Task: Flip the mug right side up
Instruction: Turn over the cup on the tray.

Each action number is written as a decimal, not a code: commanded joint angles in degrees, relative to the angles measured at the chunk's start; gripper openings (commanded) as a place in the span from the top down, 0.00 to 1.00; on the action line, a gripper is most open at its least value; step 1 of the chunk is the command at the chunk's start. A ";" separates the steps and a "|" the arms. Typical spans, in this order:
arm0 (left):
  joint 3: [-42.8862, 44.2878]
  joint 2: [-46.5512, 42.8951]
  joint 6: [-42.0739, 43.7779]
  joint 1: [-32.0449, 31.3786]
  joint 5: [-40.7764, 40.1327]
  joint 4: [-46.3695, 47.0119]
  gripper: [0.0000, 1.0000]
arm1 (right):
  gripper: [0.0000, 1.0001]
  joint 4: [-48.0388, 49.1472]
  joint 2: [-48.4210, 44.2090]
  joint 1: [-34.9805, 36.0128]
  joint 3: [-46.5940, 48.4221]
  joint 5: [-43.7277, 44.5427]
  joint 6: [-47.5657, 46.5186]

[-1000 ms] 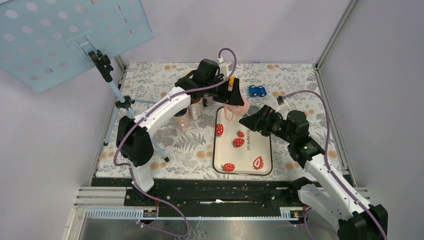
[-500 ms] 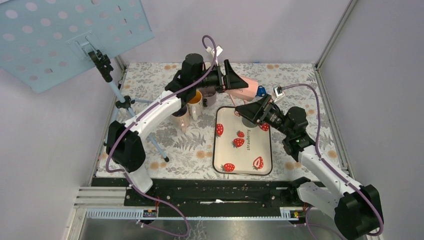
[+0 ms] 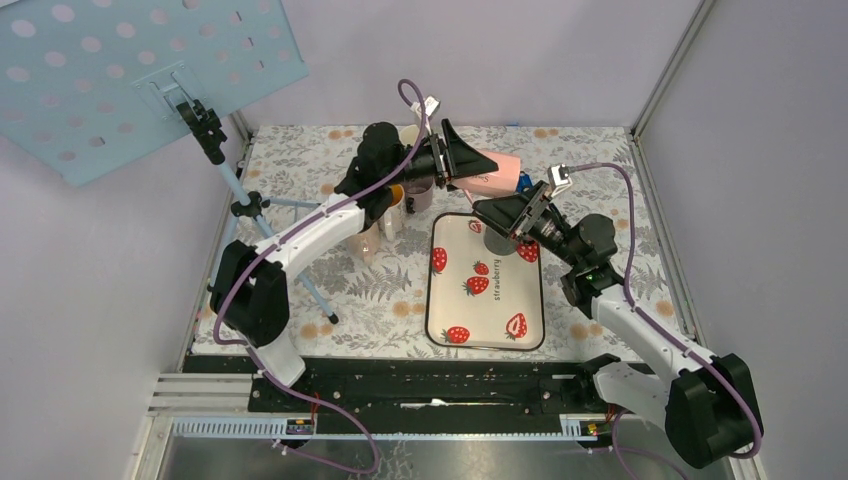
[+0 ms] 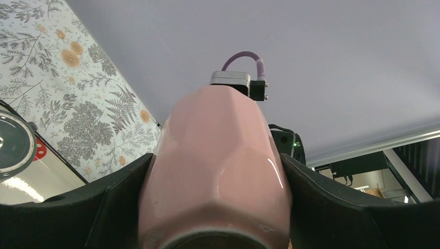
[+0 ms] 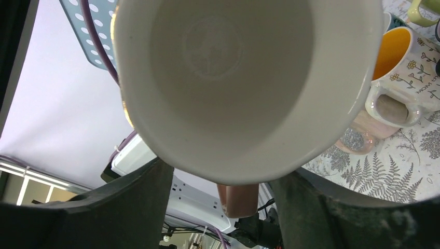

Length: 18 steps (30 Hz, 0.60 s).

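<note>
**Top view.** Floral-cloth desk (image 3: 300, 300). The left arm reaches to the upper centre of the frame. The left pincer (image 3: 468, 168) is clamped on the pink mug (image 3: 497, 170). The mug is held off the desk and lies on its side, neither upright nor inverted, just past the far edge of the strawberry tray (image 3: 485, 295). The right pincer (image 3: 496, 214) is just below the mug in the frame, over the tray's upper end, and points up-left toward it. A grey cup (image 3: 497, 244) stands on the tray under that pincer. A yellow-lined floral mug (image 3: 394, 196) is left of the tray with other cups. A blue toy (image 3: 524, 182) pokes out behind the pink mug. A tripod (image 3: 235, 205) carries a blue perforated panel (image 3: 130, 70) at upper left.

**Left wrist view.** The mug's faceted pink wall (image 4: 218, 166) fills the lower centre. Black fingers (image 4: 117, 207) press against it from both sides, a firm hold. Floral cloth and a tray corner show at the left edge.

**Right wrist view.** This looks straight into the mug's white mouth (image 5: 228, 62), which covers most of the upper frame. The right pincer's fingers (image 5: 140, 207) are spread wide at lower left and lower right, flanking the rim. I cannot tell whether they touch it. The floral mug (image 5: 397, 67) sits at the right edge and the blue panel (image 5: 96, 31) at upper left.
</note>
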 commanded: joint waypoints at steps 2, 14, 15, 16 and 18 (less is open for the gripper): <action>-0.19 -5.01 -3.10 -0.19 0.44 12.05 1.00 | 0.34 4.71 0.28 -0.29 1.39 -1.60 0.90; -3.01 -4.68 -2.48 -1.81 -3.04 15.50 1.00 | 0.48 4.61 1.04 -0.31 1.69 -1.86 1.33; -3.31 -4.76 -2.34 -1.95 -3.45 15.88 1.00 | 0.49 4.61 1.13 -0.25 1.73 -1.91 1.31; -3.50 -4.70 -2.20 -2.00 -3.60 16.14 1.00 | 0.50 4.61 1.13 -0.26 1.70 -1.95 1.34; -3.83 -4.67 -2.40 -2.20 -3.92 16.94 1.00 | 0.52 4.57 1.03 -0.25 1.73 -1.98 1.36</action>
